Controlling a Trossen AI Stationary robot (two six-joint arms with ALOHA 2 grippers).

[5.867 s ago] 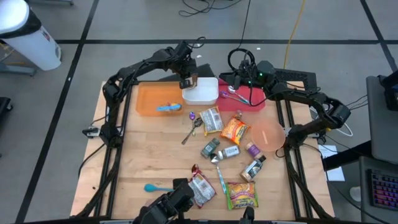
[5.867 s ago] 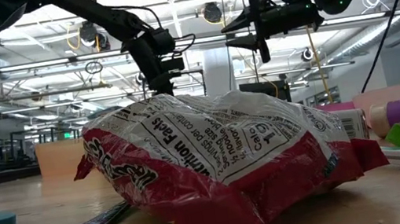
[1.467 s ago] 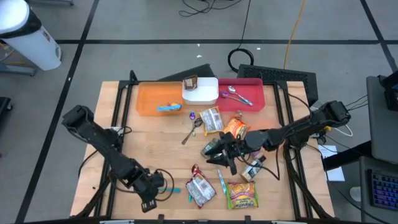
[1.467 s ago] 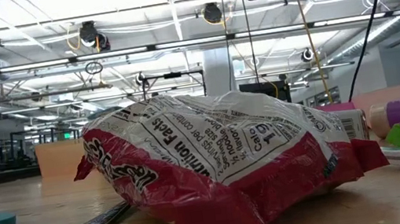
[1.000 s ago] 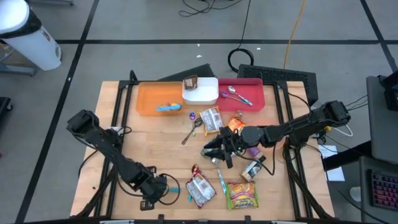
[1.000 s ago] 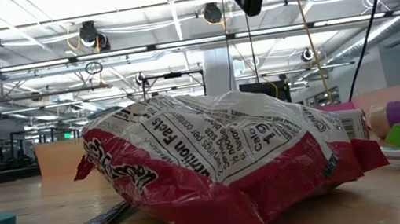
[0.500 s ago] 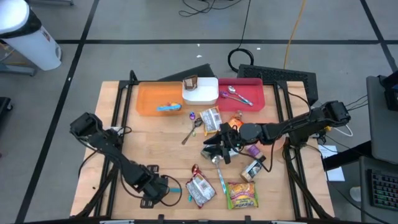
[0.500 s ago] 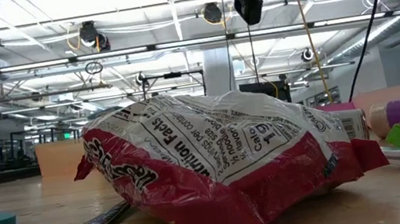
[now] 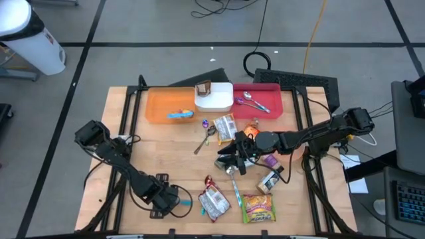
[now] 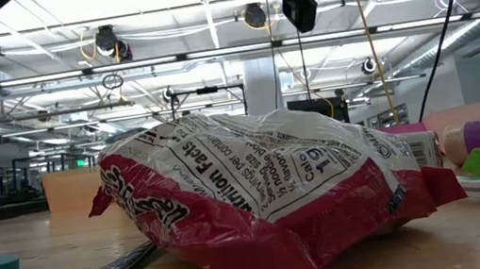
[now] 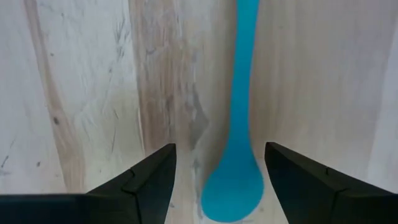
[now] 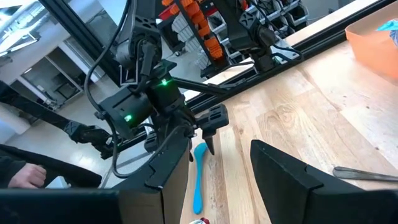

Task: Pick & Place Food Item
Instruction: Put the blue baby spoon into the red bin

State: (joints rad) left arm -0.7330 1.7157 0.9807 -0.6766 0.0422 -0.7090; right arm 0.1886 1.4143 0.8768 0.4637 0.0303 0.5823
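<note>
Near the table's front-left edge, the left gripper (image 9: 178, 202) hangs low w/ fingers spread apart, straddling a blue spoon (image 11: 239, 155) lying flat on the wood, not clamped. Mid-table, the right gripper (image 9: 226, 159) hovers over small bottles (image 9: 224, 158), fingers parted, holding nothing. Red snack bag (image 9: 214, 200) lies just beside the spoon.

The red-and-white snack bag (image 10: 271, 211) bears a sideways "Nutrition Facts" panel with the word "Calories".
</note>
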